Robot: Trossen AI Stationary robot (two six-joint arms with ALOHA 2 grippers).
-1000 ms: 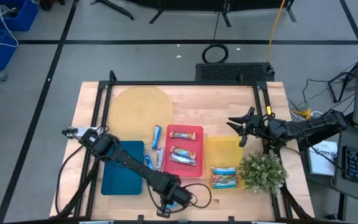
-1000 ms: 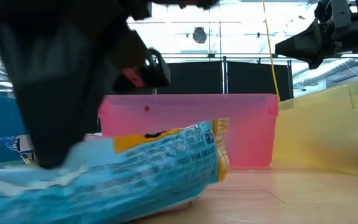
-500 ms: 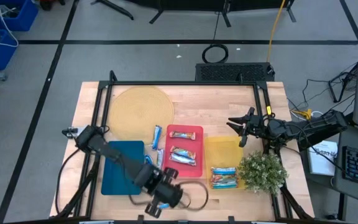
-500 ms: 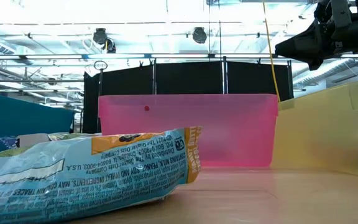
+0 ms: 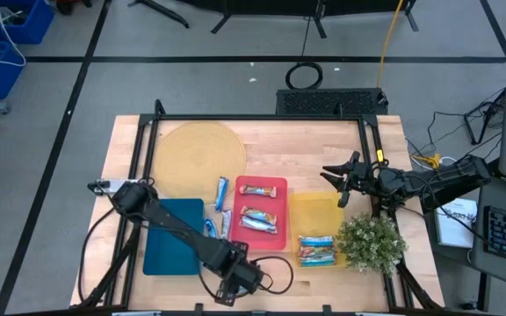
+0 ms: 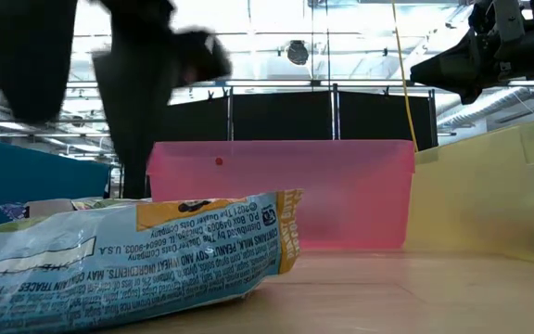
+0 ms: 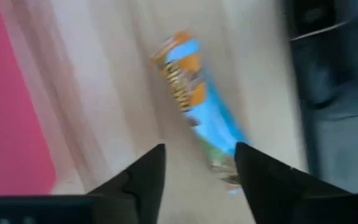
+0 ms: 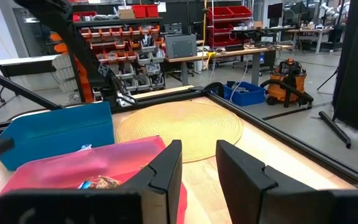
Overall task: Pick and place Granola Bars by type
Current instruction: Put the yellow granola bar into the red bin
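A light blue and orange granola bar (image 6: 128,264) lies flat on the wood near the table's near edge, also seen in the left wrist view (image 7: 201,106). My left gripper (image 6: 82,148) hangs open just above it, fingers pointing down, touching nothing. Three bars (image 5: 260,219) lie in the red tray (image 5: 279,184). More blue bars (image 5: 221,191) lie between the blue tray (image 5: 169,250) and the red one. Others (image 5: 317,250) sit at the yellow tray's (image 5: 316,211) near edge. My right gripper (image 5: 334,183) waits open and level at the right side, above the table.
A round woven mat (image 5: 198,158) lies at the far left. A potted green plant (image 5: 372,241) stands at the near right corner. A black cable (image 5: 275,276) loops on the wood beside my left gripper. Black frame bars (image 5: 139,158) edge the table.
My left gripper, down on the bar a second ago, went up off it and out of the low view. It has since come back down above it with its fingers opened. The bar, tilted then, now lies flat on the table.
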